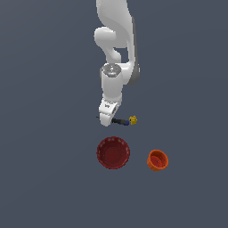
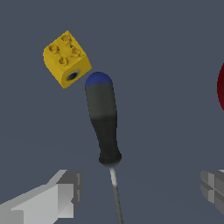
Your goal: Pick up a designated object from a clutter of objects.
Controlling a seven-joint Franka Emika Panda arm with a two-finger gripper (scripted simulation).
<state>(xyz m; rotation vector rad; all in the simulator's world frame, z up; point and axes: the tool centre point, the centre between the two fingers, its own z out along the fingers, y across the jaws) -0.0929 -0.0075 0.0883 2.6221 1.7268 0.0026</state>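
The background is a flat, plain dark grey-blue surface [image 1: 44,178] that fills both views. Over it hangs the white jointed robot arm [image 1: 116,49], which comes down from the top edge of the exterior view. At its lower end is the white gripper [image 1: 106,118], low over the surface and just above the screwdriver. In the wrist view the two light grey fingers [image 2: 57,197] stand wide apart, one on each side of the metal shaft, and they touch nothing.

The next largest thing is the dark red round ribbed bowl [image 1: 113,152], which sits below the gripper in the exterior view, apart from it. Toward the exterior view's right of this bowl, near but not touching, stands the smaller orange cup [image 1: 157,160].

The slim screwdriver with the dark blue-and-black handle and thin grey metal shaft [image 2: 104,120] lies flat on the surface. Its shaft runs between the open fingers, and its blue handle end points to the block.

The smallest thing is the tiny yellow studded block [image 2: 66,58], which lies just beside the blue end of the handle; I cannot tell if they touch.
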